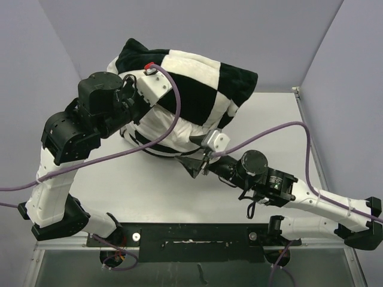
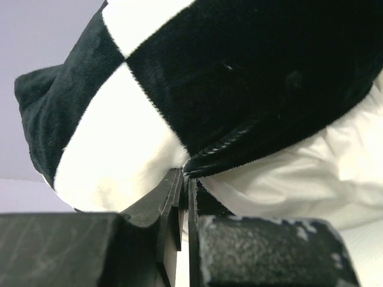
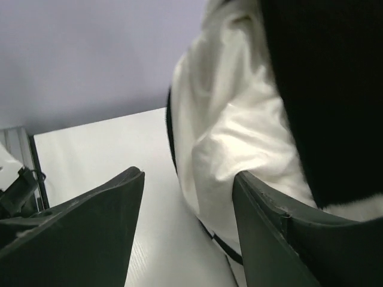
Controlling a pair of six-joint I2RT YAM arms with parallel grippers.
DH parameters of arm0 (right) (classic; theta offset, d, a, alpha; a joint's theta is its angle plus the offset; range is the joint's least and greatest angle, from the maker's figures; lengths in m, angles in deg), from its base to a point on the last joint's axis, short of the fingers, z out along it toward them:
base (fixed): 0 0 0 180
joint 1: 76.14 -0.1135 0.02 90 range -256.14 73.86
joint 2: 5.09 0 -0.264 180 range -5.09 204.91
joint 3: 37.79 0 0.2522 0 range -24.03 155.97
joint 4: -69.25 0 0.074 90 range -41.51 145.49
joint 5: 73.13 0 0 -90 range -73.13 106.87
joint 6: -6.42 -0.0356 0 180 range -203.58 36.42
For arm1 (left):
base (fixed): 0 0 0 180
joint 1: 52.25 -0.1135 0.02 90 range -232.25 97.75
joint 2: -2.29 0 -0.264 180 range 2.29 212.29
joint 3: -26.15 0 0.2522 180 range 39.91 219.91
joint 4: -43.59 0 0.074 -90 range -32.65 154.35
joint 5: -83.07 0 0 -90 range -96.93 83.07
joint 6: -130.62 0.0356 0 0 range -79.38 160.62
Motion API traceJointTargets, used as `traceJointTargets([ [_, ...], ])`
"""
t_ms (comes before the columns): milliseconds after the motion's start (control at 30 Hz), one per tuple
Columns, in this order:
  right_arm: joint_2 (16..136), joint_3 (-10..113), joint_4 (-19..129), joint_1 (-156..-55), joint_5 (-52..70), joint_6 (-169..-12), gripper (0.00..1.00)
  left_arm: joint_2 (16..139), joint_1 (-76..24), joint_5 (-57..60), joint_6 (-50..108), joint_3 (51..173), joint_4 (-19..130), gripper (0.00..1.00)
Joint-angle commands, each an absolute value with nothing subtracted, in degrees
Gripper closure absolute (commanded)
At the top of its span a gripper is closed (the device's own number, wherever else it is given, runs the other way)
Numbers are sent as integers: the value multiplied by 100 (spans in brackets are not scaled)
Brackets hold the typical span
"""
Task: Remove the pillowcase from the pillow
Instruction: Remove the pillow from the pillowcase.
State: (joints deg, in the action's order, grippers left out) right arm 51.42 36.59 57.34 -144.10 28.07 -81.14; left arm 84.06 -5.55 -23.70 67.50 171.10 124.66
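Left gripper [image 2: 184,182] clamped shut on pillowcase [image 2: 251,72] hem, far side of the surface [image 1: 155,191]. Right gripper [image 3: 190,174] open, jaws apart beside bare pillow [image 3: 221,119]. Step: 2-arm peel, early. Next, likely: right pinches pillow, left draws cover off.

White table [image 1: 167,200], pale lavender walls [image 1: 239,36], soft even light

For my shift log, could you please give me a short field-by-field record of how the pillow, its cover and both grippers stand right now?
cover: black-and-white checkered fabric pillowcase, over most of the cushion
cushion: plump plain white pillow, bare below the hem
left gripper: shut on the pillowcase hem
right gripper: open, beside the pillow, holding nothing
surface: white table
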Motion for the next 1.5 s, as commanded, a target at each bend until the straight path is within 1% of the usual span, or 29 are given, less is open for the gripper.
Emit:
traceJointTargets([
  [0, 5553, 4172, 5672, -15094, 2704, -6755, 38, 8405, -540, -2364, 6383, 17498, 11793, 100],
  [167, 6130, 4732, 5652, -15259, 2849, -5995, 35, 8467, -541, -2276, 6360, 17608, 11852, 100],
  [300, 6224, 5140, 5464, -15267, 2887, -5623, 33, 8440, -540, -2292, 6413, 17592, 11861, 100],
  [400, 6078, 5291, 5542, -15402, 3047, -5362, 32, 8393, -541, -2343, 6454, 17510, 11788, 100],
  [500, 5908, 5404, 5638, -15701, 3468, -5025, 33, 8350, -540, -2429, 6500, 17410, 11691, 100],
  [667, 5163, 5313, 5344, -15778, 4218, -5285, 35, 8362, -546, -2802, 6572, 17412, 11487, 100],
  [767, 4896, 4976, 5397, -15778, 3923, -5375, 37, 8375, -547, -2821, 6569, 17378, 11458, 100],
  [900, 5841, 5564, 4823, -15774, 3624, -5274, 35, 8455, -540, -2642, 6398, 17511, 11637, 100],
  [967, 6276, 5787, 4910, -15722, 3437, -5152, 33, 8509, -541, -2612, 6328, 17638, 11779, 100],
  [1067, 6751, 6154, 4934, -15350, 3030, -5178, 33, 8504, -539, -2602, 6310, 17686, 11870, 100],
  [1167, 7098, 6447, 5045, -15009, 2691, -5254, 33, 8482, -540, -2593, 6281, 17684, 11925, 100],
  [1300, 7430, 6692, 5256, -14746, 2562, -5230, 33, 8457, -540, -2582, 6264, 17685, 11958, 100],
  [1467, 7554, 6583, 5687, -14593, 2631, -5166, 34, 8427, -541, -2574, 6260, 17680, 11984, 100],
])
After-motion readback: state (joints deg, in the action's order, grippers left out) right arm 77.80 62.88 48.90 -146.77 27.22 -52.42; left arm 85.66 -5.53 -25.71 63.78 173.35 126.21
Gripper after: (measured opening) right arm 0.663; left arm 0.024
